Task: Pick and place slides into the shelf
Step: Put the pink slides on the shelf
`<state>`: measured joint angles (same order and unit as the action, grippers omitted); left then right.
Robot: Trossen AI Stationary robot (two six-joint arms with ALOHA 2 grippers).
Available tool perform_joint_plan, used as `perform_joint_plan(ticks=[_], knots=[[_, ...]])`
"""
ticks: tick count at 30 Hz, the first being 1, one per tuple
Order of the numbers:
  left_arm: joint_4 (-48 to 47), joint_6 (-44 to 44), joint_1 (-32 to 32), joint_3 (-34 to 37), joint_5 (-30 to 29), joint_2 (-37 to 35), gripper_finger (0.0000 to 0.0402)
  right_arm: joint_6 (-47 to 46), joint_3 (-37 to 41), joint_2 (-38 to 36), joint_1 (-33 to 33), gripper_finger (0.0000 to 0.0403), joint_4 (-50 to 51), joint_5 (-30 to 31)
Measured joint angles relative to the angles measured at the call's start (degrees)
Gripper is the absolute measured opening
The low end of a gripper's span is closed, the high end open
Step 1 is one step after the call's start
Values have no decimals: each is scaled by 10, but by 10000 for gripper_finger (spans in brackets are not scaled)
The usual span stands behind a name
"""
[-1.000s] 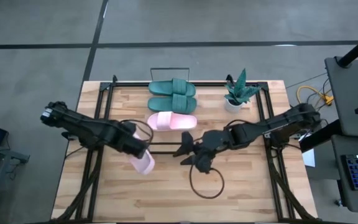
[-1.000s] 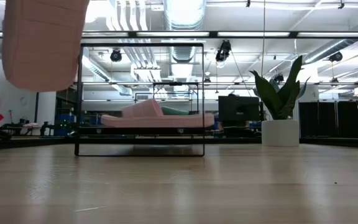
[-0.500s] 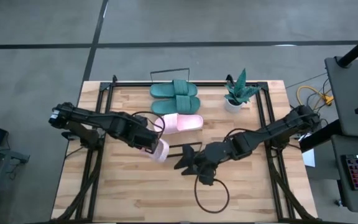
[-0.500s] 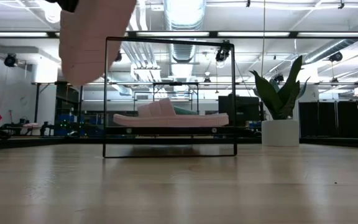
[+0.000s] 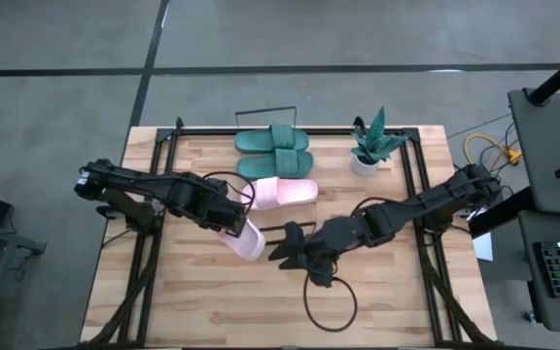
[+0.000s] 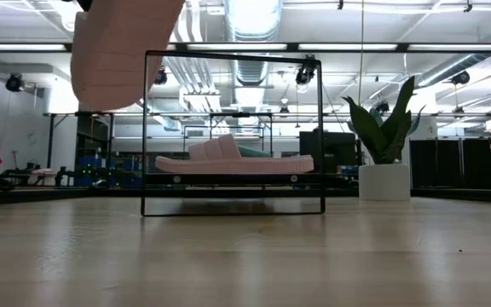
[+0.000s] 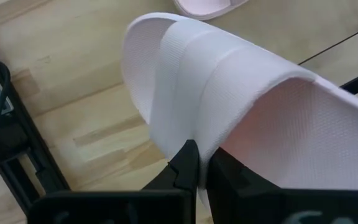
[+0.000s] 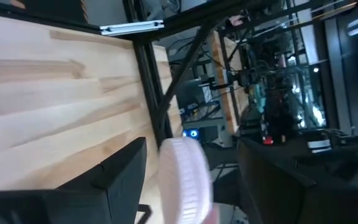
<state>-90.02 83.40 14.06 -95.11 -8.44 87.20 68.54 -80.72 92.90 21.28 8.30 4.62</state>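
1. Pink rubber shows in the high view where the left gripper (image 5: 229, 220) is clamped on a light pink slide (image 5: 245, 239), holding it above the wooden table (image 5: 387, 292), near the front rail of the shelf (image 5: 304, 199). On the shelf lie two teal slides (image 5: 271, 149) side by side at the far end and a second pink slide (image 5: 282, 192) just in front of them. The right gripper (image 5: 282, 245) hangs over the middle of the table with its fingers spread wide and nothing between them; a black cable loop (image 5: 329, 299) hangs from the gripper. A potted plant (image 5: 372, 144) stands at the far right, beside the shelf.

2. Low view: the held pink slide (image 6: 122, 51) hangs high at upper left, clear of the tabletop. The shelf's black wire frame (image 6: 233, 133) stands behind, with the resting pink slide (image 6: 233, 159) on its board. The plant (image 6: 384, 145) sits to the right.

3. Left wrist view: the dark fingers (image 7: 188, 165) pinch the ribbed strap of the pink slide (image 7: 241, 106), which fills most of the picture above the table (image 7: 73, 112).

4. Right wrist view: the spread fingers (image 8: 126, 171) frame the held slide's edge (image 8: 185, 177) farther off, above the table (image 8: 55, 118).
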Motion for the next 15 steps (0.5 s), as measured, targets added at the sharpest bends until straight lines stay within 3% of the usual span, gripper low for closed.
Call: perform_joint_plan(ticks=[15], knots=[[0, -28, -36, -15, 8, -2, 0, -10, -23, 0, -44, 242, 11, 0]])
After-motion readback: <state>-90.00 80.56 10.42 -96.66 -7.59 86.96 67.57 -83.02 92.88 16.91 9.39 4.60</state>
